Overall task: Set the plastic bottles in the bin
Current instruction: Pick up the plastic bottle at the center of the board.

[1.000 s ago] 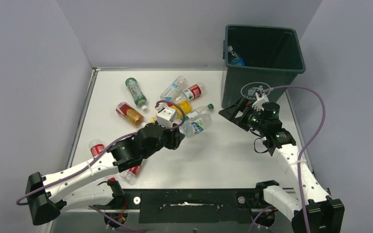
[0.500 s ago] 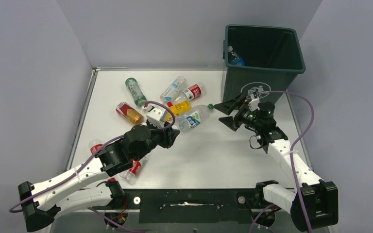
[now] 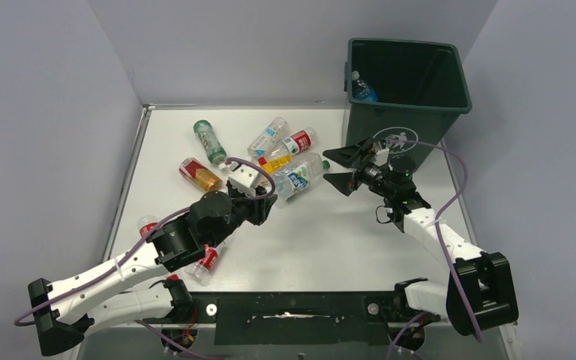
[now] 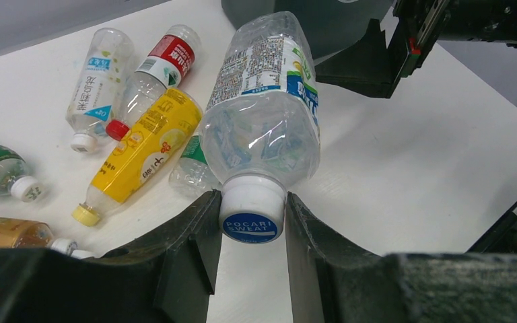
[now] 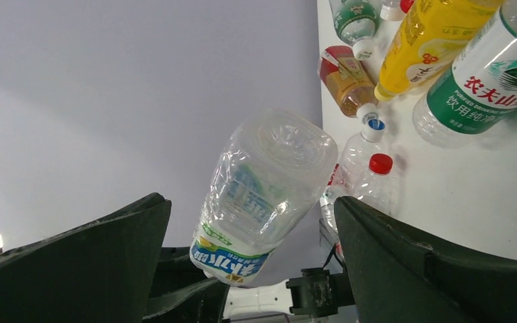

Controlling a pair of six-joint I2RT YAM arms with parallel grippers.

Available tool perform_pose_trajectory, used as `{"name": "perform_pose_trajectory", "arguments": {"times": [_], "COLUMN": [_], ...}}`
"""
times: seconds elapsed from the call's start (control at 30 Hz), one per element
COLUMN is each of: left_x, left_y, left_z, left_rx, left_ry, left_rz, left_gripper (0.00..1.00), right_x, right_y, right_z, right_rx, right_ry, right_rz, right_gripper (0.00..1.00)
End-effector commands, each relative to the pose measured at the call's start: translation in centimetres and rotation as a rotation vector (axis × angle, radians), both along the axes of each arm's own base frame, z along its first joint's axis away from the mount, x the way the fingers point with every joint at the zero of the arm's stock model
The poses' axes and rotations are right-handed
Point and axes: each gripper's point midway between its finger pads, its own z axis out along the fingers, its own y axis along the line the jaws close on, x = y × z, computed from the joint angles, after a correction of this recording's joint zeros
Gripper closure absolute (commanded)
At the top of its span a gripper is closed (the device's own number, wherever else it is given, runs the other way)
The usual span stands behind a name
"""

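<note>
My left gripper (image 4: 252, 215) is shut on the white cap of a clear blue-labelled bottle (image 4: 262, 101) and holds it above the table (image 3: 345, 240), base pointing right. In the top view this bottle (image 3: 298, 178) is left of my right gripper (image 3: 341, 169). The right gripper is open wide, and in its wrist view (image 5: 250, 202) the bottle's base (image 5: 276, 161) lies just ahead between the spread jaws, untouched. The dark green bin (image 3: 405, 112) stands at the back right, with one blue-labelled bottle (image 3: 361, 88) inside.
Bottles lie in a cluster at the table's middle back: yellow (image 4: 141, 151), red-labelled (image 4: 158, 67), clear (image 4: 101, 74), green (image 3: 210, 142), amber (image 3: 201, 175), and a green-labelled one (image 5: 485, 87). Two red-labelled bottles (image 3: 206, 259) lie by my left arm.
My right gripper has swung left from the bin's front towards the held bottle. My left arm has drawn the bottle slightly left and back, still gripping its cap.
</note>
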Motion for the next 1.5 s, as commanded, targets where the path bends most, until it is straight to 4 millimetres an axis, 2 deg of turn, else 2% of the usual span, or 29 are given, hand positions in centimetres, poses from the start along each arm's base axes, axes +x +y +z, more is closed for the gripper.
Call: {"name": "perform_pose_trajectory", "arguments": {"times": [0.0,0.3,0.63,0.9,0.97,1.17,1.3,1.47], "left_x": [0.6,0.8,0.2,-0.6,-0.7,-1.0,-1.2,-1.8], "left_y": [0.0,-0.1,-1.6,-3.0,-3.1,-3.3,-3.5,-3.6], "left_z": [4.3,4.9,3.4,2.9,3.0,3.6,3.8,4.6], "left_rx": [-0.038,0.030,0.144,0.184,0.188,0.162,0.143,0.102], "left_ry": [-0.104,-0.145,-0.147,-0.159,-0.161,-0.166,-0.156,-0.117], "left_rz": [0.020,0.019,-0.007,-0.017,-0.015,-0.025,-0.036,-0.053], "left_gripper": [0.76,0.76,0.77,0.76,0.75,0.66,0.53,0.39], "right_x": [0.0,0.6,1.3,1.6,1.5,1.4,1.3,1.2], "right_y": [1.1,3.1,4.0,5.2,5.3,5.4,5.5,5.2], "right_z": [3.1,2.5,3.5,3.9,3.9,3.7,3.8,4.6], "right_rx": [0.089,0.098,0.191,0.189,0.185,0.146,0.111,0.038], "right_ry": [-0.073,-0.041,-0.045,-0.067,-0.075,-0.106,-0.126,-0.151], "right_rz": [0.043,0.092,0.102,0.136,0.143,0.143,0.144,0.135], "right_gripper": [0.02,0.02,0.02,0.01,0.06,0.30,0.46,0.51]}}
